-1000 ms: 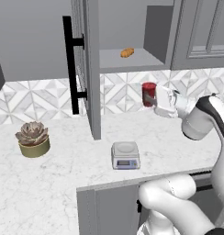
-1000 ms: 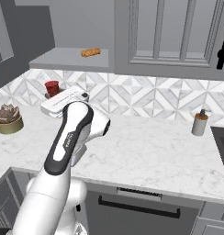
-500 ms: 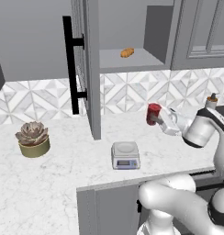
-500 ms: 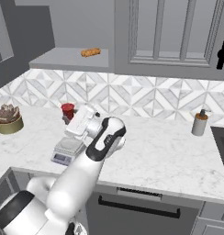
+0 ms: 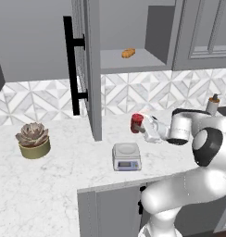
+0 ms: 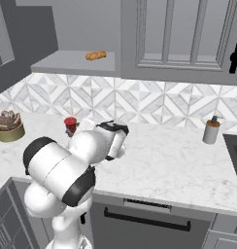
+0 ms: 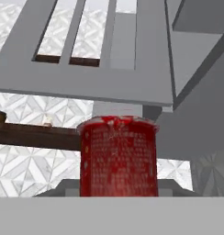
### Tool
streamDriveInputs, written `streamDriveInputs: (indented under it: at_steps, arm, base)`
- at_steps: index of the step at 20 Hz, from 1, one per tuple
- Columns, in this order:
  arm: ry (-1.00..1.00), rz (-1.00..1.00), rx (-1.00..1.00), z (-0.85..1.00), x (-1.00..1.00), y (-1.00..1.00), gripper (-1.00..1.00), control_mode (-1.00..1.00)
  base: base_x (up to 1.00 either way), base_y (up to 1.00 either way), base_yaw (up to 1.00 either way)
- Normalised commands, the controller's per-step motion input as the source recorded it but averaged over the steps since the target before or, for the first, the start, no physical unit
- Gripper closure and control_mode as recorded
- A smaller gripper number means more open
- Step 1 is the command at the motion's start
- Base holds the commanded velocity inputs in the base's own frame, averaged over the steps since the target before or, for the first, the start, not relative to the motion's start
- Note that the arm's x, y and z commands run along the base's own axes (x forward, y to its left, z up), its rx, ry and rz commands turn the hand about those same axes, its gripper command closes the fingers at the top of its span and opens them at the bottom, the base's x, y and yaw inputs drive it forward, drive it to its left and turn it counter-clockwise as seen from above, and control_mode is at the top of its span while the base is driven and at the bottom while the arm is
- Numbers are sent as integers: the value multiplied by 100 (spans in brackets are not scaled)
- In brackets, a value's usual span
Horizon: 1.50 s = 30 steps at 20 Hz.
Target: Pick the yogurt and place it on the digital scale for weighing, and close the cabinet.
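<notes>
Even flat rendered light, soft shadows, sharp, no glare

Glossy white rounded arm [image 5: 179, 190] segments, dark grey joint bands, bulbous white base below.

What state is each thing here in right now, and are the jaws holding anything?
yogurt: held in the air, above and just behind the digital scale.
gripper: jaws shut on the yogurt.
digital scale: on the counter, platter bare.
cabinet: door swung open.
bread-like lump: lying on the cabinet shelf.
</notes>
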Motion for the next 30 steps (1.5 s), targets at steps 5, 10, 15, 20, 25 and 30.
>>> streamDriveInputs:
  at_steps: [5, 10, 15, 20, 25, 30]
  arm:
    - [1, -13, -27, -34, 30, 37, 100, -100]
    - [9, -6, -16, -31, 12, 0, 100, -100]
    - [1, 0, 1, -42, 0, 6, 100, -100]
    - [1, 0, 7, -60, 8, 0, 100, -100]
    - [6, 0, 0, -54, 19, 0, 100, -100]
    - [10, 0, 0, -37, 17, 0, 100, -100]
  base:
    - [0, 0, 0]
    - [0, 0, 0]
    - [0, 0, 0]
    - [0, 0, 0]
    - [0, 0, 0]
    - [0, 0, 0]
